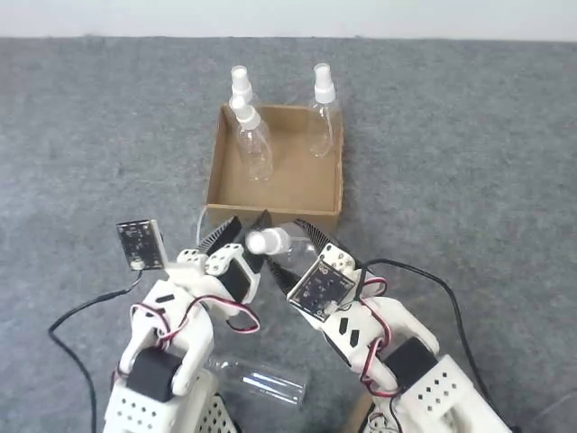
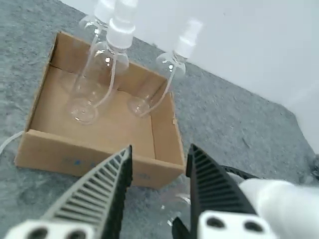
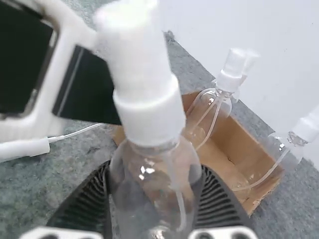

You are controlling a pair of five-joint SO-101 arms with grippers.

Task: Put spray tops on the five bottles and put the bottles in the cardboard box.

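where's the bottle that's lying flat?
High view: the flat bottle lies on the carpet near the lower edge, between the left arm and the right arm, far from the cardboard box.

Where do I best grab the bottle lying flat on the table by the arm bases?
Take the lying bottle at mid-body from straight above, jaws across its narrow width. It lies on its side, so its round wall faces up and both ends sit low.

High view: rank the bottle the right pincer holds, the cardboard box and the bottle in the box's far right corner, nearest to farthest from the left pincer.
1. Held bottle, right beside the left pincer.
2. Cardboard box, its front wall just ahead.
3. Corner bottle, at the box's far right.
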